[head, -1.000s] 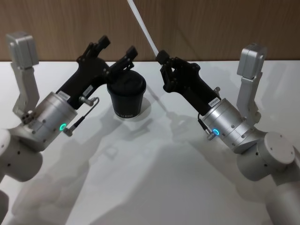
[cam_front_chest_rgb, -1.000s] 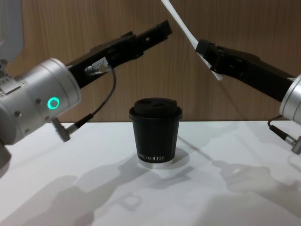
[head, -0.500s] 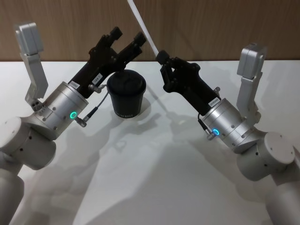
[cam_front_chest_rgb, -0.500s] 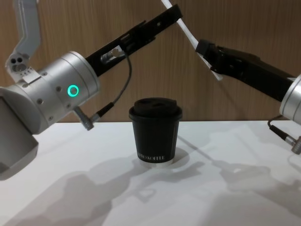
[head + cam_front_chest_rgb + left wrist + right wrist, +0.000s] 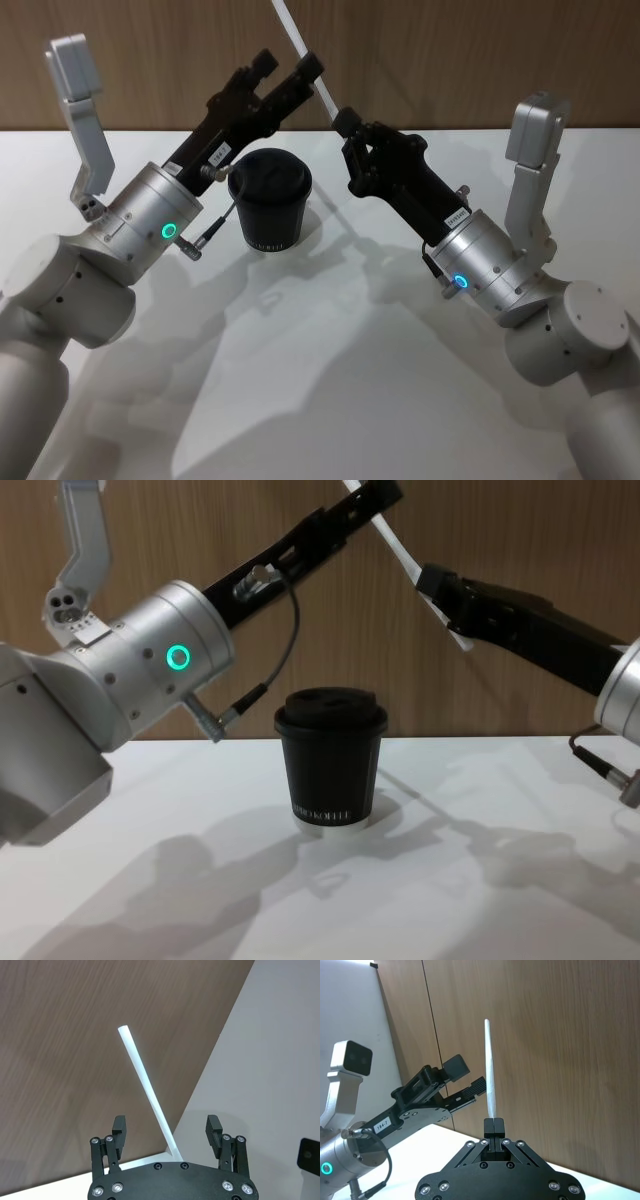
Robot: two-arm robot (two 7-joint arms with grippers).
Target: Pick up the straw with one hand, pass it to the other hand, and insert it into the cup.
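The right gripper (image 5: 342, 118) pinches the lower end of the thin white straw (image 5: 291, 30), held high just right of the black lidded coffee cup (image 5: 270, 205). The left gripper (image 5: 287, 63) straddles its shaft, jaws wide. The straw looks light and crushable, so a gentle mid-shaft grip seems best.

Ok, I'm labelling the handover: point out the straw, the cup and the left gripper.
straw (image 5: 148, 1091), left wrist view, mid-shaft.
cup (image 5: 330, 765), chest view, side wall.
left gripper (image 5: 166, 1125), left wrist view, midway between fingertips.
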